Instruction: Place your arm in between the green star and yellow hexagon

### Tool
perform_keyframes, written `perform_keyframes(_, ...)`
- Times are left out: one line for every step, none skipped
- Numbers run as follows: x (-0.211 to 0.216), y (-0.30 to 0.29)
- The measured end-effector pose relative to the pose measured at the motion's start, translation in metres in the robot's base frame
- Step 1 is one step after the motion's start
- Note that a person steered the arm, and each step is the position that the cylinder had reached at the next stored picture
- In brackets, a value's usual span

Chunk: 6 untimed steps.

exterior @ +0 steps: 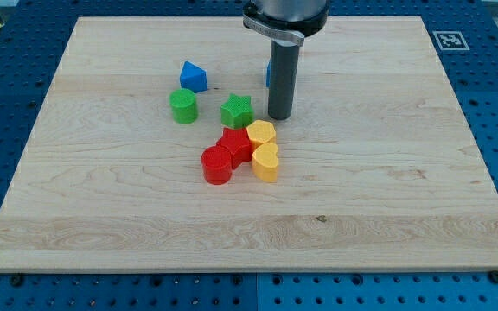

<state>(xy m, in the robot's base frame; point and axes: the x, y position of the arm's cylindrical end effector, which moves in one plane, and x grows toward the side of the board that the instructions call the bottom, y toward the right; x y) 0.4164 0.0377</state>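
The green star (237,111) lies near the board's middle, slightly toward the view's top. The yellow hexagon (261,134) sits just below and right of it, touching a second yellow block (266,162) below. My tip (279,116) rests on the board just right of the green star and just above the yellow hexagon, close to both. The rod rises straight up from it to the view's top edge.
A red block (236,144) and a red cylinder (217,165) lie left of the yellow blocks. A green cylinder (182,106) and a blue block (193,77) sit to the left. Another blue block (268,72) is mostly hidden behind the rod. The wooden board (405,190) lies on a blue pegboard.
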Motion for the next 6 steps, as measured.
perform_keyframes(0.028, -0.003)
perform_keyframes(0.029, -0.004)
perform_keyframes(0.024, -0.009)
perform_keyframes(0.019, -0.037)
perform_keyframes(0.019, -0.043)
perform_keyframes(0.019, -0.055)
